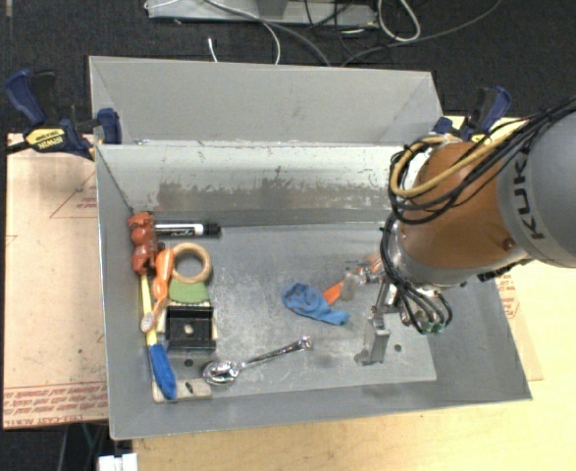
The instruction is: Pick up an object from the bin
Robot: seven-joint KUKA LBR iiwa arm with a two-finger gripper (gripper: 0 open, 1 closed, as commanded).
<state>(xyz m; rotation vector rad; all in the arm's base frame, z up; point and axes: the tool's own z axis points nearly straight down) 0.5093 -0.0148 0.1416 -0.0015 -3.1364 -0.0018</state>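
Blue crumpled cloth (315,302), the loose thing nearest the gripper (371,353), lies on the floor of the grey metal bin (268,189), right of centre, in the camera view. A small orange piece (334,289) touches its upper right edge. The gripper stands just to the right of the cloth and apart from it, low over bare bin floor near the front right corner. It hangs from the orange-covered wrist (454,224), which is wrapped in cables, and nothing is seen between its jaws; whether the jaws are released or clenched cannot be told. A metal spoon (258,358) lies in front of the cloth near the front wall, bowl to the left and handle pointing up to the right. Along the left wall lies a heap: a black marker (186,230) at the back, two reddish-brown lumps (142,232) beside it, a roll of tan tape (191,263), a green piece (187,290) below the roll, a black box (189,327), and a blue-handled tool (160,369) at the front.
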